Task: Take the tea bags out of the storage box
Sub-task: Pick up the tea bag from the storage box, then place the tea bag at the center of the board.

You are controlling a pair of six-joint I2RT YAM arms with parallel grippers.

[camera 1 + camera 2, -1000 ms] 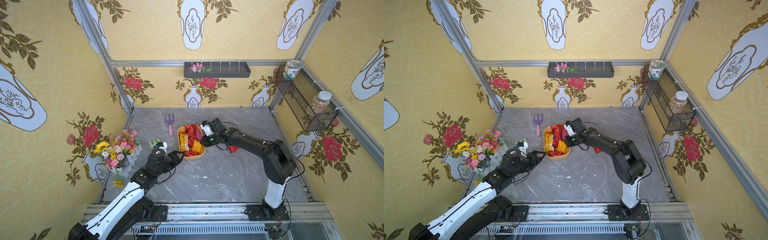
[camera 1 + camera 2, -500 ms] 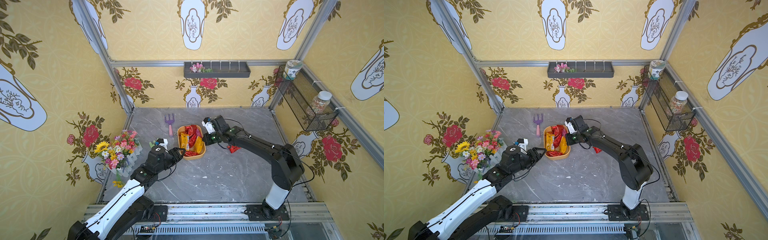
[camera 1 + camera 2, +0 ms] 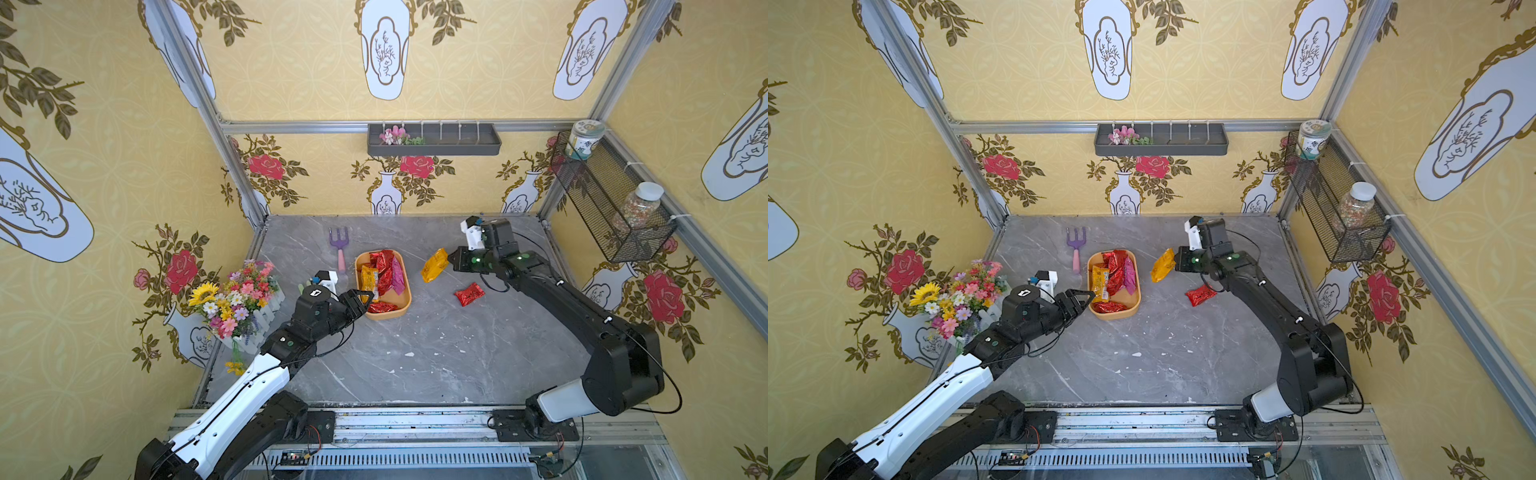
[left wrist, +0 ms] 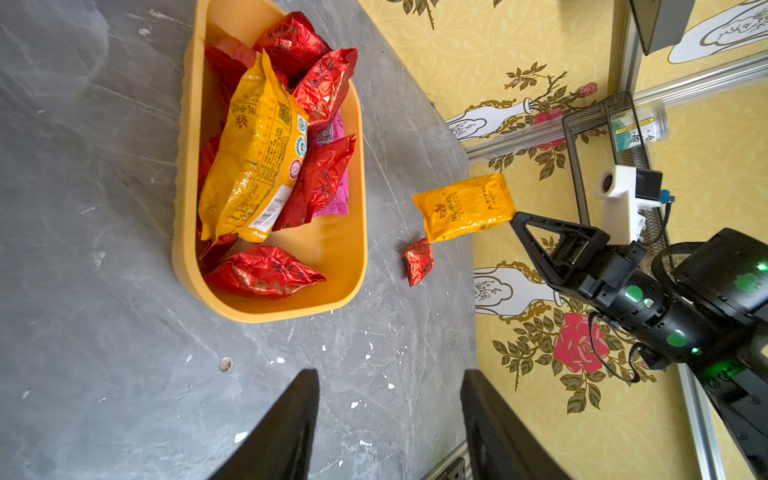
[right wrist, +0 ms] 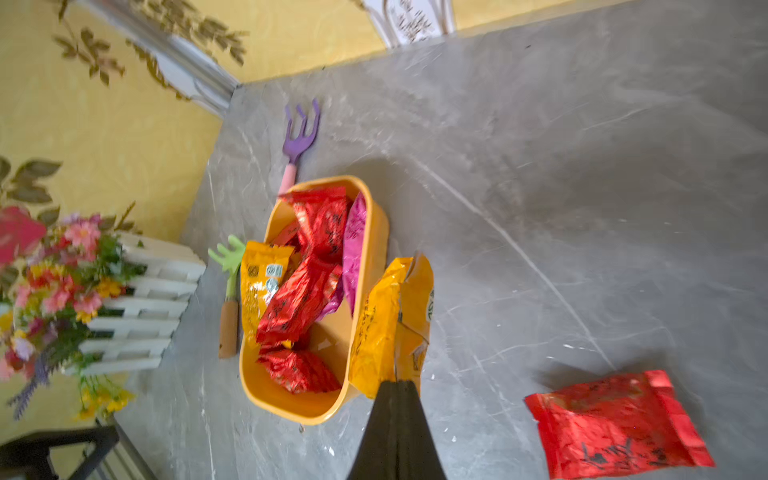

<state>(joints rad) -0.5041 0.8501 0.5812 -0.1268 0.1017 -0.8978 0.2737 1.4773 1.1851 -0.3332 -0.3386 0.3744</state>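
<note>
Pinching one orange-yellow tea bag (image 3: 434,265) by its end, the right gripper (image 3: 451,261) has its fingers (image 5: 397,419) pressed tightly together on the foil. The sachet hangs clear of the table (image 3: 415,365), just right of the storage box (image 3: 392,316) and not touching its rim.

The left gripper (image 3: 363,302) sits at the near left corner of the box. Its two fingers (image 4: 286,428) are spread about halfway apart with only bare table between them. They hold nothing, and the top views do not settle whether a fingertip touches the rim.

Two tea bags are outside the box. One is the sachet in the right gripper. The other is a single red tea bag (image 3: 469,294) lying flat on the table, right of the box and below the right arm.

Inside the box are:
- a second orange-yellow tea bag (image 4: 253,158) along the left side, lying on top of the pile;
- one magenta tea bag (image 5: 353,249) against the right wall, partly covered;
- red tea bags (image 4: 320,178), at least five. One of them lies alone at the near end (image 4: 262,272) and the rest are heaped toward the far end. They overlap, so I cannot tell the exact number.

Two toy tools lie on the table: a purple toy fork (image 3: 340,245) just beyond the far left corner of the box, and a green toy rake (image 5: 230,257) just left of the box. One flower arrangement (image 3: 237,299) stands at the left edge.
</note>
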